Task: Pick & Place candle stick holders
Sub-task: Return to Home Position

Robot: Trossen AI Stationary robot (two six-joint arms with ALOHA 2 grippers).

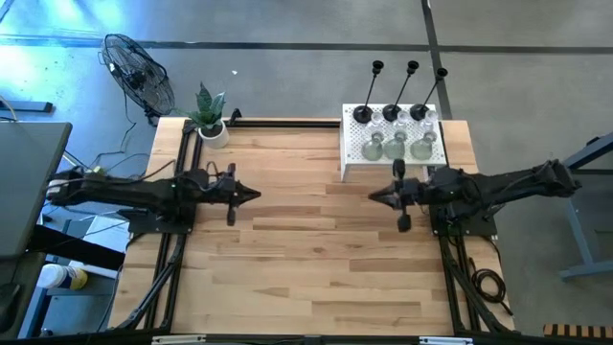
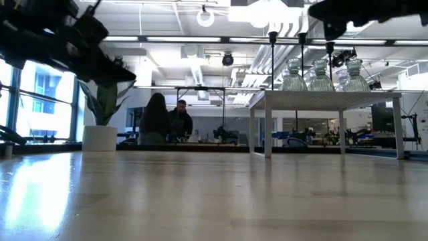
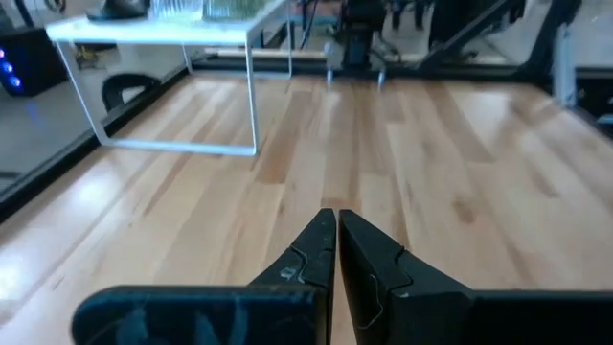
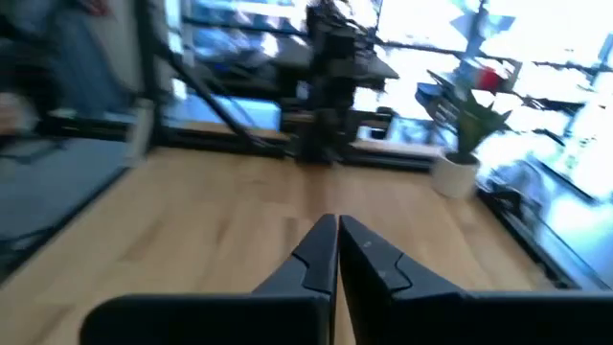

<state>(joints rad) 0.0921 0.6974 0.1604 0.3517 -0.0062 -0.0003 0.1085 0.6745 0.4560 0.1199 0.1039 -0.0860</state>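
The candle stick holders stand on top of a white perforated box at the table's far right: three black ones with tall thin stems in the back row, squat clear glass ones beside them, and pale-green glass ones in the front row. In the low view the glass holders rest by their bases on the box top. My left gripper is shut and empty over the table's left middle. My right gripper is shut and empty over the right middle, just near of the box.
A green plant in a white pot stands at the table's far left corner. Bare wooden tabletop lies between and in front of the grippers. Two people are in the room behind the table. A fan stands on the floor.
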